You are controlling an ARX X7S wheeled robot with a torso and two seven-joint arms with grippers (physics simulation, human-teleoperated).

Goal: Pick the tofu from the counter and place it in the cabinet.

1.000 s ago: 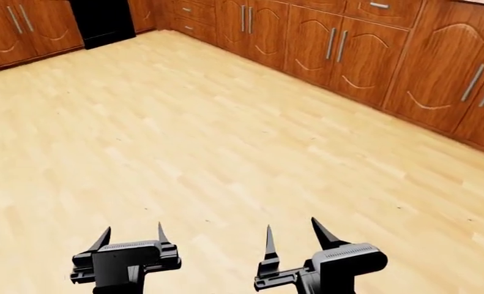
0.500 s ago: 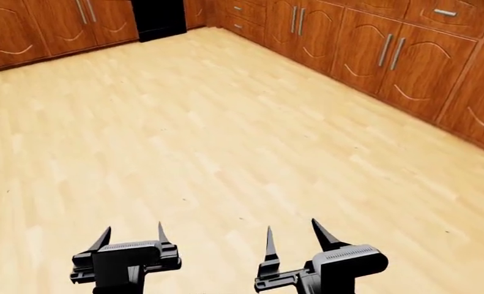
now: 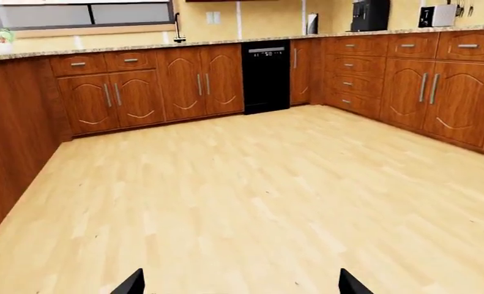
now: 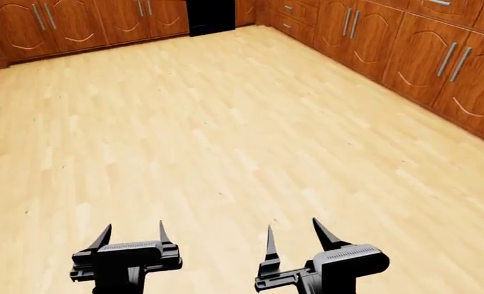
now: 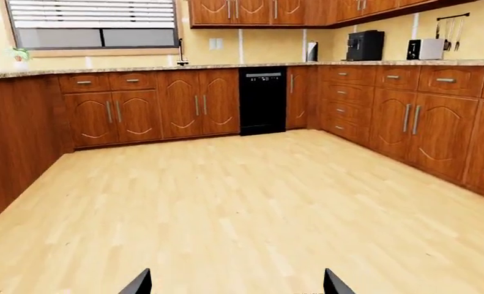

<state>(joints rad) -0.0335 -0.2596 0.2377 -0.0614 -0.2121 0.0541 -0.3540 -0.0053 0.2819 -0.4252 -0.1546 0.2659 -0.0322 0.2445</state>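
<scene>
Both end effectors, left [image 4: 131,234] and right [image 4: 292,236], spread, empty; no tofu in sight, tabletop [image 5: 144,68] far — risk: I misjudge approach, clip cabinets.

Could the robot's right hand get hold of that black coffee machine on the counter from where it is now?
Probably not. The right hand hangs open over bare floor, and the coffee machine sits on the counter across the room, nothing blocking it, just well out of reach.
</scene>
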